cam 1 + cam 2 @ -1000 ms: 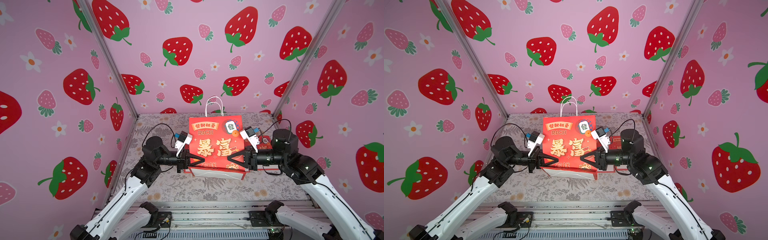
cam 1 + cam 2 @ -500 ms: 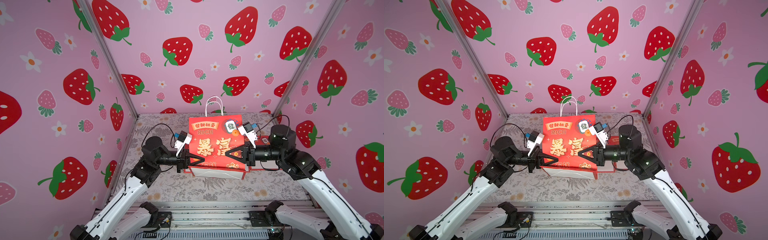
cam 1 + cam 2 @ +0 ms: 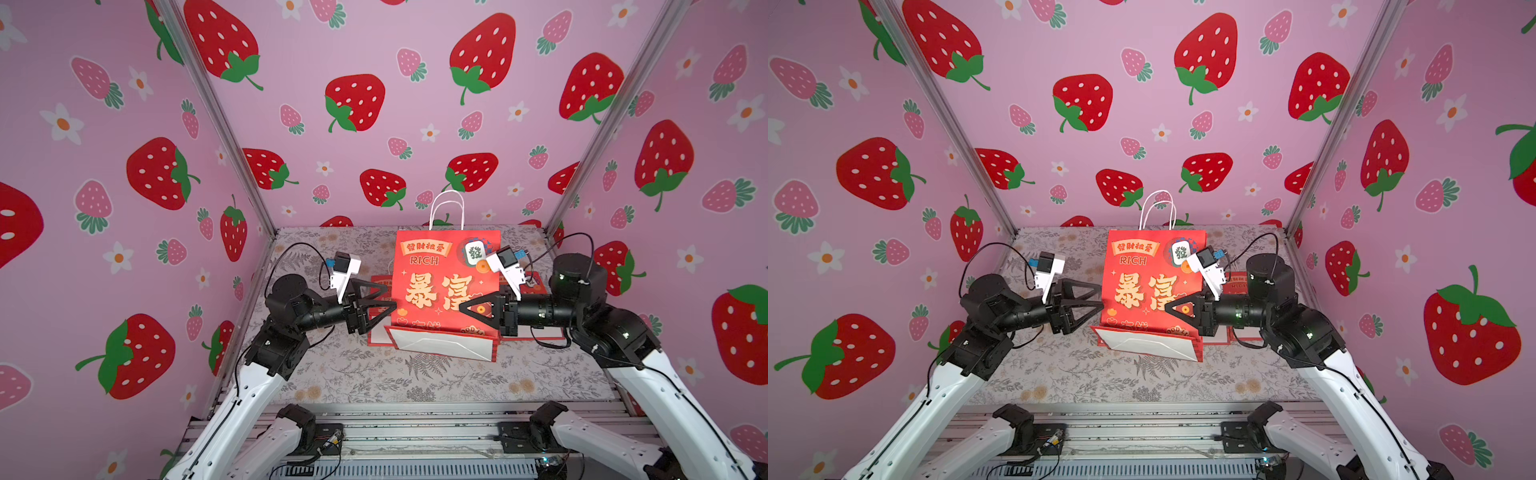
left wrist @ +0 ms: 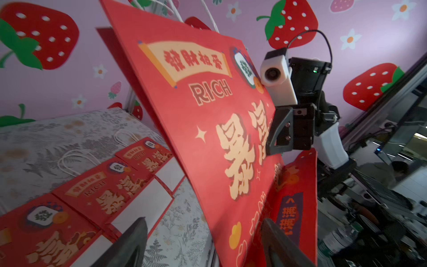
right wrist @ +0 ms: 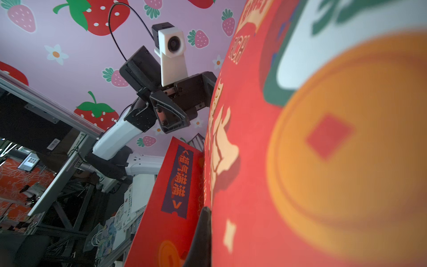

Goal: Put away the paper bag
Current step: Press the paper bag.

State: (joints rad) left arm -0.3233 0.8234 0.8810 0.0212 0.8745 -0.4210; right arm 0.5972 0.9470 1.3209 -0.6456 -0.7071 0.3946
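Indoors, a table [image 3: 332,374] covered in grey floral cloth is shown boxed in by pink strawberry-print walls [image 3: 374,41] at 9, 12 and 3 o'clock. Metal posts [image 3: 224,124] are set in the two far corners. An aluminium rail [image 3: 415,419] carrying the arm bases is seen at 6 o'clock.

The red bag [image 3: 440,286] is held upright near the middle of the table, a little towards 12 o'clock. Its gold lettering and the word RICH are turned to 6 o'clock. Its white handles [image 3: 446,208] are raised against the 12 o'clock wall, and a white flap [image 3: 440,345] at its foot is folded out towards 6 o'clock.

The bag's 3 o'clock edge is pinched by the right gripper [image 3: 462,309], whose jaws are closed on the paper. One finger is laid on the printed face and the other is hidden behind it. The left gripper [image 3: 386,300] is placed at the 9 o'clock edge with its jaws spread wide. In the left wrist view that edge is seen between the two fingers, and contact cannot be made out.

Flat bags [image 4: 111,191] of the same print are laid in a row on the cloth on the 12 o'clock side of the upright one. In both top views they are largely hidden by it and by the arms, and only red slivers are left showing. White cameras [image 3: 345,270] are mounted above the wrists, and black cables [image 3: 299,249] are looped behind them. Beyond the open 6 o'clock side, dark framework is glimpsed in the wrist views, too blurred to be identified.
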